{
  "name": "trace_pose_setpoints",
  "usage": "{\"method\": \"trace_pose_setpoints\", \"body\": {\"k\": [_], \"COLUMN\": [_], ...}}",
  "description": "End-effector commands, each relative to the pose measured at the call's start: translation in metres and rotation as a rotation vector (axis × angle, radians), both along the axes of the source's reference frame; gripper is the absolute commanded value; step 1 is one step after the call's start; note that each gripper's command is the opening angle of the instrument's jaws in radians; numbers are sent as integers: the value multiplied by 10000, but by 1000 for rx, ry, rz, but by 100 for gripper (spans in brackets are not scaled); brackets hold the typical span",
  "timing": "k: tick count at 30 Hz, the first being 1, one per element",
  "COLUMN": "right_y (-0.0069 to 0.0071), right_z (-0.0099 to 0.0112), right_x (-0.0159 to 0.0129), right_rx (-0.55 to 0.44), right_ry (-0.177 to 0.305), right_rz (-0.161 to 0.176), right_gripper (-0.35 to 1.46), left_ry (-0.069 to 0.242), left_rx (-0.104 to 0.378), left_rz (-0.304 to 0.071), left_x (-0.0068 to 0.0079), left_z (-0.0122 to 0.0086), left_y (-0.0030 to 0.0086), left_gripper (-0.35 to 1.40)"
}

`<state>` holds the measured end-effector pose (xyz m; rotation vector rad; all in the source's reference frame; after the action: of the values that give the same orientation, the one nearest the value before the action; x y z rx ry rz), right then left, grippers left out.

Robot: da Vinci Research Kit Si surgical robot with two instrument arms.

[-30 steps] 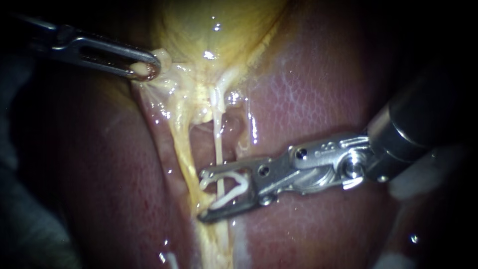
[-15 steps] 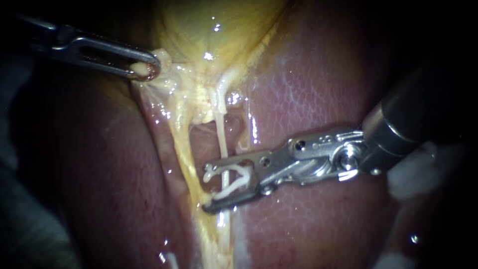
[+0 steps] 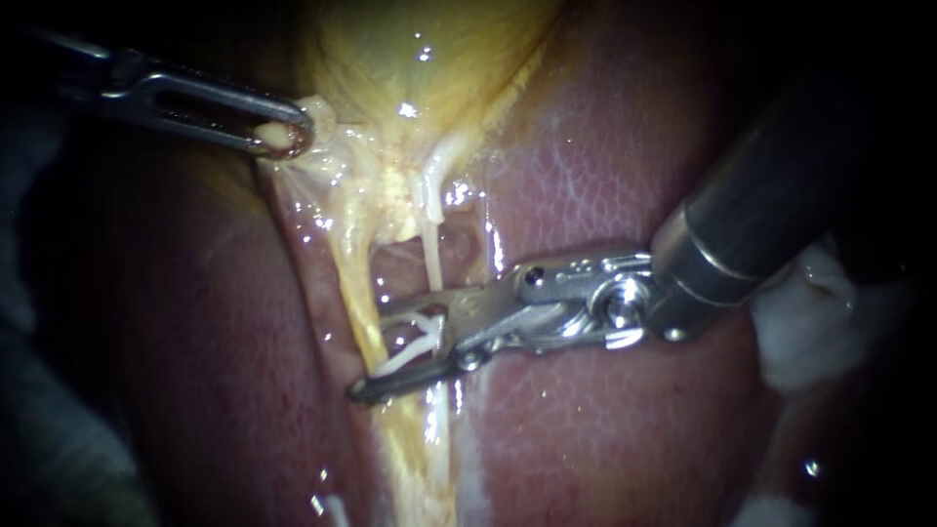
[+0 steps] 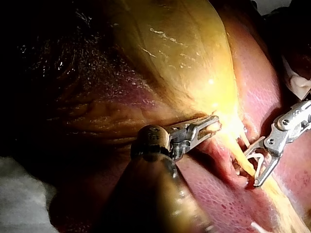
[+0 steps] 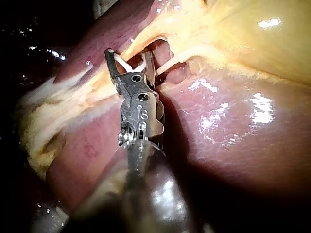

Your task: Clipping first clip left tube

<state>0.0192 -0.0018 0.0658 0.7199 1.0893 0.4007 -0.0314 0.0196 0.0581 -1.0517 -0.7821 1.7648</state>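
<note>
My right instrument (image 3: 366, 351) comes in from the right with a white clip (image 3: 410, 346) held between its spread jaws. The jaws cross the thin white tube (image 3: 429, 259), and their tips straddle the yellow left tube (image 3: 356, 283). In the right wrist view the clip (image 5: 127, 64) sits in the same jaws (image 5: 129, 58), against the yellow strand. My left instrument (image 3: 288, 137) is shut on a pale fold of tissue beside the gallbladder (image 3: 410, 49) and holds it up and to the left. The left wrist view shows its jaws (image 4: 211, 124) on that fold, with my right instrument (image 4: 255, 167) beyond.
Pink liver (image 3: 605, 176) lies under and to the right of the tubes. White gauze (image 3: 800, 322) sits behind the right instrument's shaft. Dark surroundings fill the left side of the endoscope view.
My right instrument has slid left and slightly up with the clip, so its jaw tips now reach the yellow tube. The left instrument has not moved.
</note>
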Motion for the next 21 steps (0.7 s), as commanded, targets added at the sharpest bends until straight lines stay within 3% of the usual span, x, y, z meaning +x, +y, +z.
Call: {"method": "trace_pose_setpoints", "body": {"k": [1, 4, 8, 21], "right_y": [0, -2, -5, -27], "right_z": [-1, -2, -5, -26], "right_x": [1, 5, 8, 9], "right_rx": [8, 40, 80, 160], "right_ry": [13, 50, 98, 185], "right_rz": [11, 46, 56, -35], "right_gripper": [48, 48, 49, 46], "left_ry": [0, 0, 0, 0], "left_rx": [0, 0, 0, 0], "left_rz": [0, 0, 0, 1], "left_x": [0, 0, 0, 1], "left_z": [0, 0, 0, 0], "left_y": [0, 0, 0, 0], "left_gripper": [-35, -35, -35, -35]}}
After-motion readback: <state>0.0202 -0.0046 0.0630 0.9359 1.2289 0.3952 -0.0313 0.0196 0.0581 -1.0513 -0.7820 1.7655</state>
